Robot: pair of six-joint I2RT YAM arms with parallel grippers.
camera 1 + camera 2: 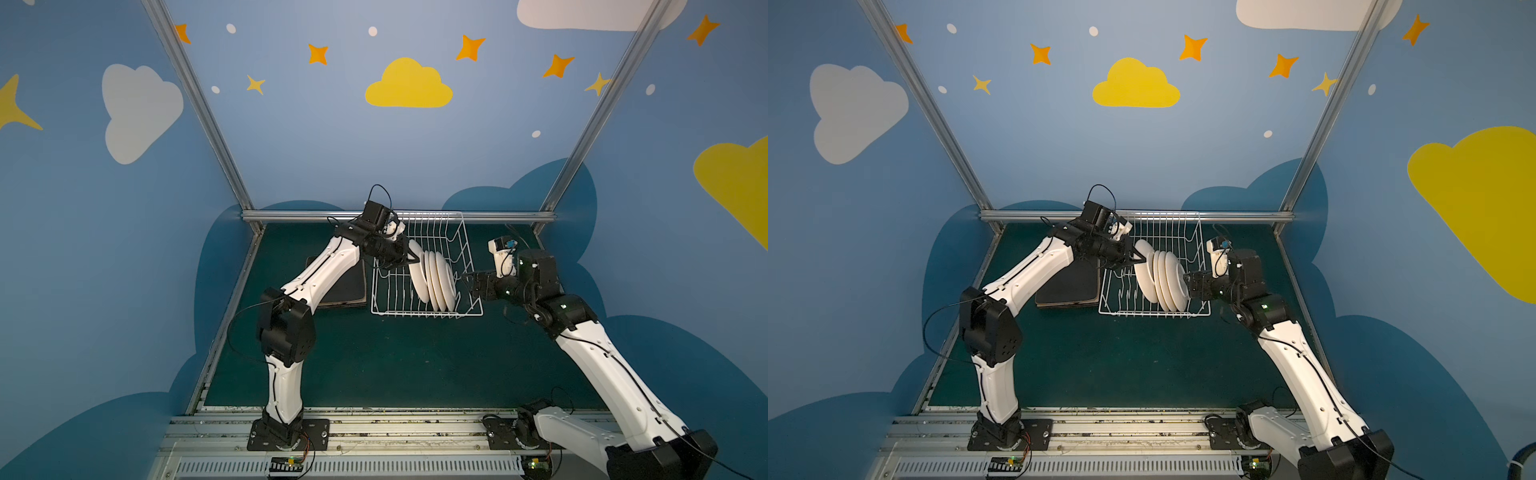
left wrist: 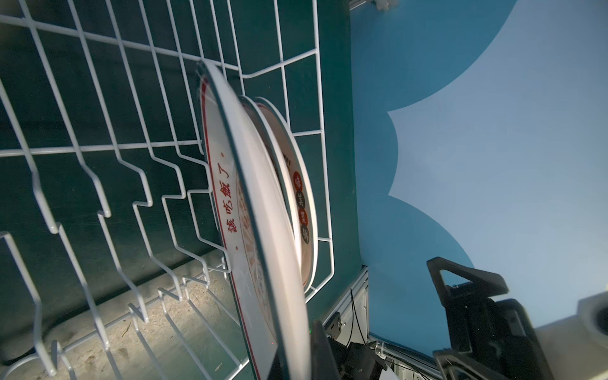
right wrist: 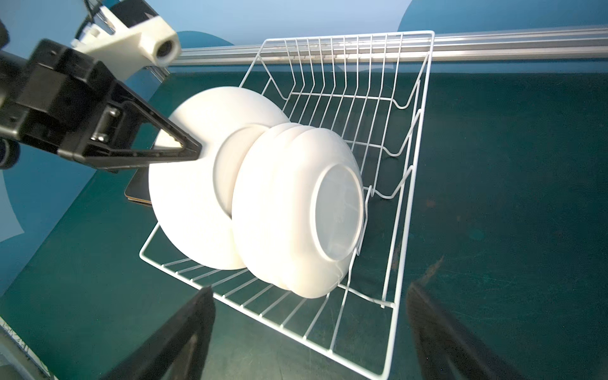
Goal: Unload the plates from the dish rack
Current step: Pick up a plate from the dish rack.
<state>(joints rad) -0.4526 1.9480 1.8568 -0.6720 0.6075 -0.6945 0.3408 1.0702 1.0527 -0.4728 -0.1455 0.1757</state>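
Observation:
The white wire dish rack (image 1: 469, 249) (image 1: 1200, 241) stands at the back of the green table. Three round white plates (image 1: 440, 282) (image 3: 296, 214) stand on edge in it, backs toward my right arm. A further round plate (image 1: 417, 274) (image 2: 263, 230) (image 3: 190, 204) with red print on its face leans tilted at their left. My left gripper (image 1: 415, 259) (image 1: 1142, 258) (image 2: 297, 360) is shut on its upper rim. My right gripper (image 1: 465, 280) (image 3: 309, 288) is open just outside the rack's right side, holding nothing.
A stack of black square plates (image 1: 349, 286) (image 1: 1071, 291) lies flat on the table left of the rack, partly under my left arm. An aluminium rail (image 1: 498, 216) runs right behind the rack. Blue walls close in the back and both sides.

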